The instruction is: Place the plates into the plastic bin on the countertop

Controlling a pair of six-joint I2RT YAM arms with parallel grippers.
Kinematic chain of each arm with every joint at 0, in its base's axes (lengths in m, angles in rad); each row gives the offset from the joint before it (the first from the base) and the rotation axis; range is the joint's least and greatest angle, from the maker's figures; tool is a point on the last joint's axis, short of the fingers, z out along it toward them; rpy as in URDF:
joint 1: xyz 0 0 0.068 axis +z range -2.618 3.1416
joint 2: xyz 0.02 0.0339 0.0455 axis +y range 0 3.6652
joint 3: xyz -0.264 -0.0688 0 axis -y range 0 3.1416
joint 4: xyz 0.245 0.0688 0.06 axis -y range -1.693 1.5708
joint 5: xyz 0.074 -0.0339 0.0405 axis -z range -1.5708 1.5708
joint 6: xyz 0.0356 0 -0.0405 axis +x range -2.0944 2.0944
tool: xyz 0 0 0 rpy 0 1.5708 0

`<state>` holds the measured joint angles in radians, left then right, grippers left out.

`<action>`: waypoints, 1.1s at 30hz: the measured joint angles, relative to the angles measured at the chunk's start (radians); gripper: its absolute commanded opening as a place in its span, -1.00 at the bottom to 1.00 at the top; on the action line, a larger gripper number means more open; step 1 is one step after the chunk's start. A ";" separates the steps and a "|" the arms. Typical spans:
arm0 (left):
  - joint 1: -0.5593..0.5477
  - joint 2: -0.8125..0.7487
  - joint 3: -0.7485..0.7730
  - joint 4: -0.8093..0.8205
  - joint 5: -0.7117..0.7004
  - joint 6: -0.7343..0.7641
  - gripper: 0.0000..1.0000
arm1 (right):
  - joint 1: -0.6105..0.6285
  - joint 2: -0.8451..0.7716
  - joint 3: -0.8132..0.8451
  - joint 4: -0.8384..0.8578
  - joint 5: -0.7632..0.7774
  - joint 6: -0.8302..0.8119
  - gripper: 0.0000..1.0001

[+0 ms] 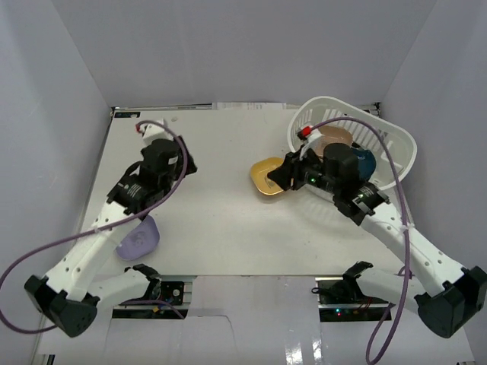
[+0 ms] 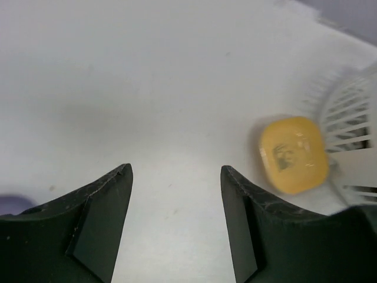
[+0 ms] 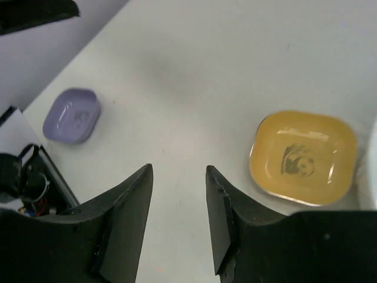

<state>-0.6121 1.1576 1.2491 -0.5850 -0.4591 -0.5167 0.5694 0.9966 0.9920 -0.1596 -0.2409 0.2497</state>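
Observation:
A yellow rounded-square plate [image 1: 266, 177] lies on the white countertop [image 1: 221, 213] just left of the white slotted plastic bin [image 1: 398, 138]. It also shows in the left wrist view [image 2: 293, 154] and the right wrist view [image 3: 303, 158]. The bin holds a tan round plate [image 1: 335, 138] and a dark blue dish [image 1: 365, 162]. A lavender plate [image 1: 138, 237] lies at the near left, partly under my left arm, and shows in the right wrist view [image 3: 72, 115]. My right gripper [image 3: 178, 171] is open and empty, hovering beside the yellow plate. My left gripper [image 2: 175, 168] is open and empty over bare countertop.
White walls bound the countertop on the left, back and right. The bin's slotted wall [image 2: 353, 118] stands just to the right of the yellow plate. My right arm [image 1: 380, 217] runs along the bin's near side. Cables loop over both arms.

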 measured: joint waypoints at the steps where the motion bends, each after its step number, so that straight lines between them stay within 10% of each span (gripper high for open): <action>1: 0.039 -0.072 -0.068 -0.060 -0.020 -0.048 0.42 | 0.033 0.020 -0.023 0.006 0.004 0.001 -0.01; 11: 0.146 -0.190 -0.408 -0.446 -0.030 -0.375 0.28 | 0.235 0.284 -0.054 0.100 0.138 -0.041 0.35; 23: 0.347 -0.018 -0.511 -0.376 -0.052 -0.403 0.51 | 0.237 0.592 -0.027 0.091 0.423 -0.184 0.59; 33: 0.420 0.161 -0.567 -0.179 -0.001 -0.328 -0.62 | 0.222 0.798 0.117 0.095 0.486 -0.225 0.08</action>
<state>-0.1917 1.3186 0.6819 -0.7639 -0.4599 -0.8452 0.7910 1.7950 1.1091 -0.0650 0.2447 0.0242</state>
